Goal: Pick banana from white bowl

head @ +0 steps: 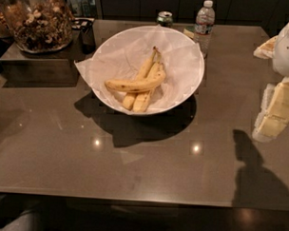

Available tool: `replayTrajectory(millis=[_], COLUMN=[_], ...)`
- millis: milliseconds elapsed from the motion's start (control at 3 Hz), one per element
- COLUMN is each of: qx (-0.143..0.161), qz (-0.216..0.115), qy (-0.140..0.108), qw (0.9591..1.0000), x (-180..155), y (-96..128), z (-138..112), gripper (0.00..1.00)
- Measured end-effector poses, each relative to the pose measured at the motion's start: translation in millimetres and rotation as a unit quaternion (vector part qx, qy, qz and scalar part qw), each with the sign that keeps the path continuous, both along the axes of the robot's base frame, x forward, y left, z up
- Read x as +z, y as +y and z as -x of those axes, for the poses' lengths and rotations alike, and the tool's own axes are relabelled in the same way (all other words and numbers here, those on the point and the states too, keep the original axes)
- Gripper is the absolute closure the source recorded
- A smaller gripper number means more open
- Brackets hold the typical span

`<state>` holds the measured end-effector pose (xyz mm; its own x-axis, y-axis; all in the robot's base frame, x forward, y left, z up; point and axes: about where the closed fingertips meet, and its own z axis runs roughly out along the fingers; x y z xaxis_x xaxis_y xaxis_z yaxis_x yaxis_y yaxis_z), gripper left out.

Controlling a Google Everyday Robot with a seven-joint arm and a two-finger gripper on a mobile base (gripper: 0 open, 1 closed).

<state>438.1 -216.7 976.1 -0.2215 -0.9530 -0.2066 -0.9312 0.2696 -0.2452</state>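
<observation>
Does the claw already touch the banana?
No: the claw is at the right edge of the view, apart from the bowl, where the banana lies across two others.

Table (48, 147), white bowl (184, 96); end effector (277, 112) right

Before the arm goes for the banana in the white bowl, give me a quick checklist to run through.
1. Banana in view, lying across the two other bananas: ok.
2. Nothing on top of it: ok.
3. White bowl resting level on the table: ok.
4. Gripper over the bowl: not ok, it is at the right edge, apart from it.
5. Water bottle out of the way: ok, it stands behind the bowl.
</observation>
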Motion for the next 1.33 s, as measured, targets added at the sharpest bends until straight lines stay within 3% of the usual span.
replayTrajectory(millis=[667,1000,1333], qx=[0.013,0.061,0.117], qz=[-0.014,-0.045,-0.083], qy=[-0.012,-0.021,-0.019], qw=[0.9997,0.9969,0.9894], x=[4,7,4], y=[9,39,75], z=[-7,-29,-51], gripper=[0.00,0.00,0.00])
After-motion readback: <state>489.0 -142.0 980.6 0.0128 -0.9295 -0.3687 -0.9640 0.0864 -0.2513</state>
